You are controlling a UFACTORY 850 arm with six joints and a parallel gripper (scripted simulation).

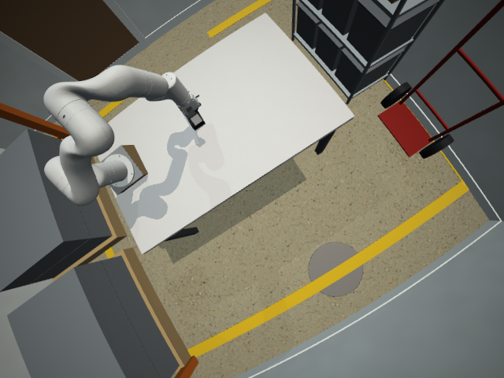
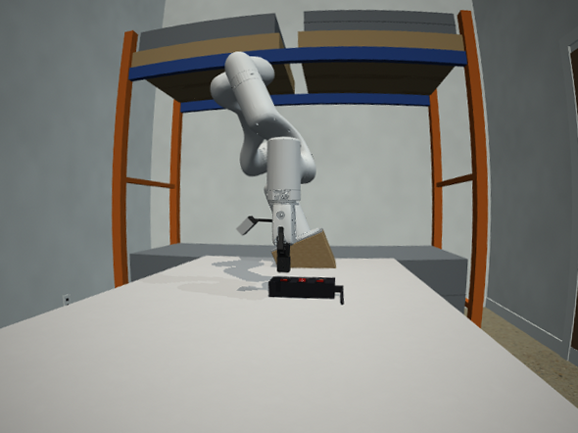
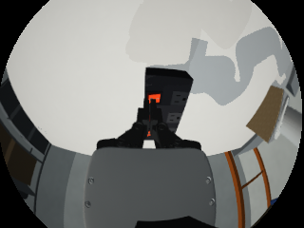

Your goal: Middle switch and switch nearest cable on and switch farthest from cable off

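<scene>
Power strip (image 2: 302, 287) lies flat near the worktop's middle, cable stub at one end. Gripper (image 2: 282, 265), fingers fully closed and empty, hovers above the farthest switch (image 2: 283, 279). Advice: press straight down, gently, avoiding the middle switch (image 2: 301, 279).

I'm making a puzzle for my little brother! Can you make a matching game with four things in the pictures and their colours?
Things:
1. power strip
2. arm
3. hand truck
4. floor stripe

Colours:
A. yellow
B. black
C. red
D. white

Pairs: 1-B, 2-D, 3-C, 4-A
</scene>
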